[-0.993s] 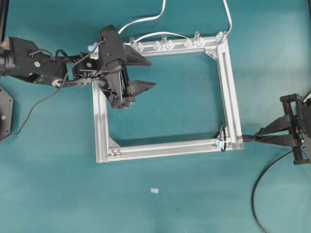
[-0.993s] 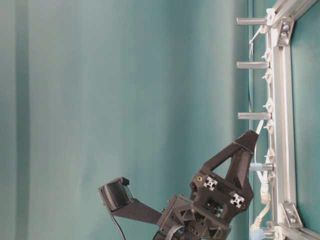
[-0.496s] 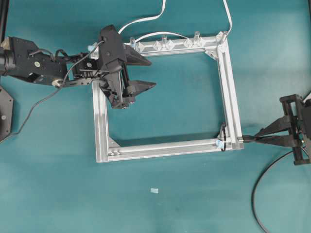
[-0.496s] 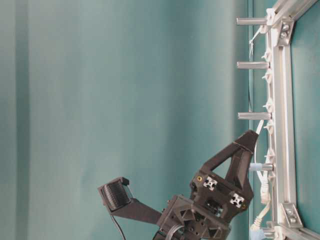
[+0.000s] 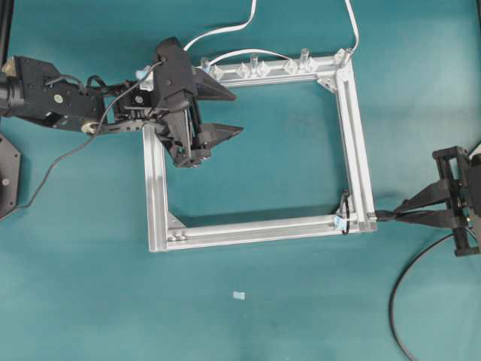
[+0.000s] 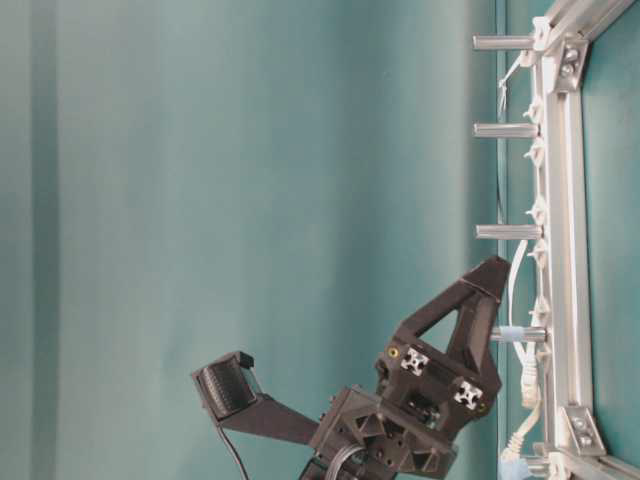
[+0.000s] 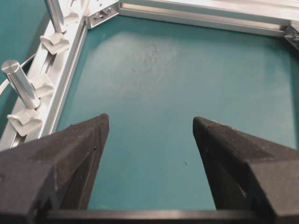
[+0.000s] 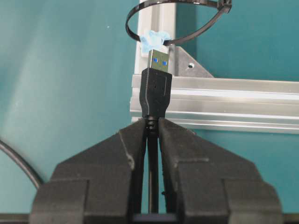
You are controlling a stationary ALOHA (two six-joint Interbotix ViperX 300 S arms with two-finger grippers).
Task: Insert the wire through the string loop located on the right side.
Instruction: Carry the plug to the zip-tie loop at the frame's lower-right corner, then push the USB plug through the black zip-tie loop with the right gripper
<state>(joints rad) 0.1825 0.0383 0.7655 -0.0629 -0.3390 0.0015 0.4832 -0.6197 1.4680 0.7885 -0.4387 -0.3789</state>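
Square silver frame (image 5: 358, 143) on teal table (image 5: 301, 316), white cables (image 5: 225, 31) trailing off far edge, upright metal pegs (image 7: 17, 84), small pale scrap (image 5: 238, 295) near front

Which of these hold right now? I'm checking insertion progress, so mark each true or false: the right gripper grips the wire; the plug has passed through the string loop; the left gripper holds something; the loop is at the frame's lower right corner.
1. The right gripper grips the wire: true.
2. The plug has passed through the string loop: false, its tip sits just short of the loop.
3. The left gripper holds something: false, its fingers stand open and empty.
4. The loop is at the silver frame's lower right corner in the overhead view: true.
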